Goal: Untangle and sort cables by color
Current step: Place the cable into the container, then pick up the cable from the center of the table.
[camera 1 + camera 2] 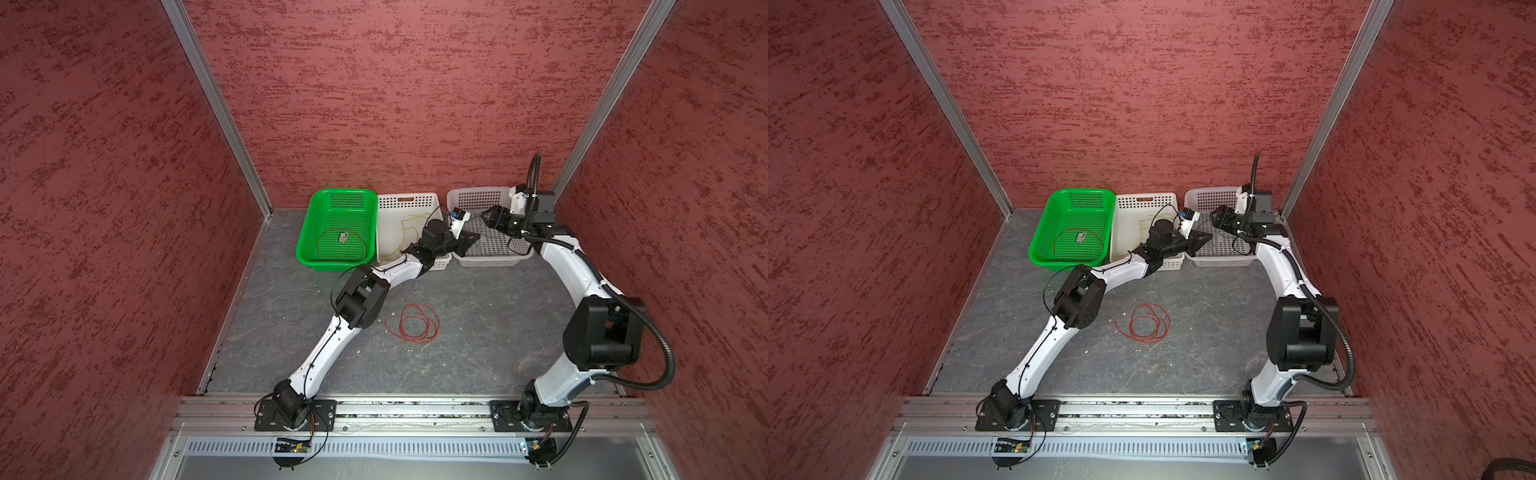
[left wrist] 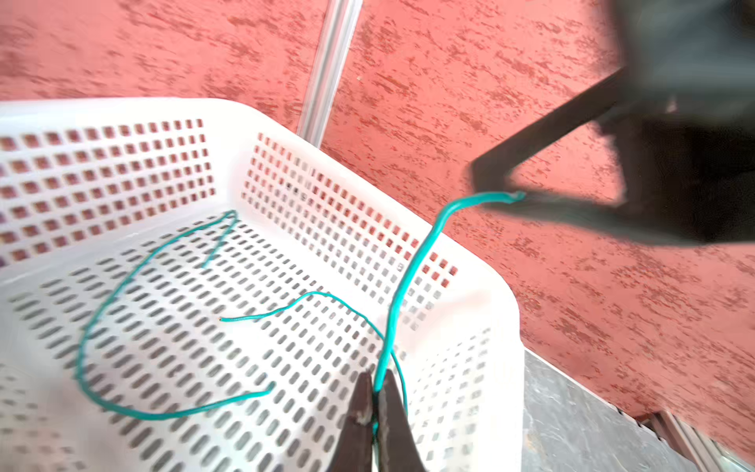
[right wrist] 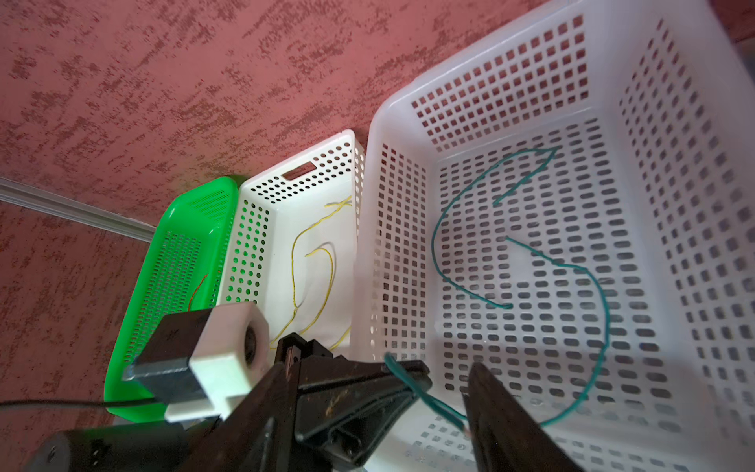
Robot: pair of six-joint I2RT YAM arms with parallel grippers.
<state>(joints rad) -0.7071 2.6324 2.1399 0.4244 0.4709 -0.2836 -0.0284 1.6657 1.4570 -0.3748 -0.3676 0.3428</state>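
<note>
1. Nearest us, a red cable coil [image 1: 415, 319] lies loose on the surface [image 1: 478, 332]. It sits well in front of the slotted basket [image 1: 490, 261], off toward the left arm's side, with nothing touching it.
2. The left claw [image 2: 374, 388] is over that basket's edge. It is pinched tight on a teal cable [image 2: 408, 278], gripped partway along.
3. From the pinch one stretch rises to the right claw [image 1: 487, 216], and its tip touches one finger there. The other stretch arcs down, its end resting on the slotted basket's floor.
4. The right claw hangs over the slotted basket with jaws wide apart, and we see it clamping nothing.
5. A second teal cable [image 2: 102, 310] lies curled on the slotted basket's floor, apart from both claws.
6. Just beside the slotted basket, on the left arm's side, the middle basket [image 1: 388, 199] holds yellow cables [image 3: 294, 261].
7. Past that, farthest from the slotted basket, the green basket [image 1: 305, 232] holds a single red cable loop [image 1: 332, 230].
</note>
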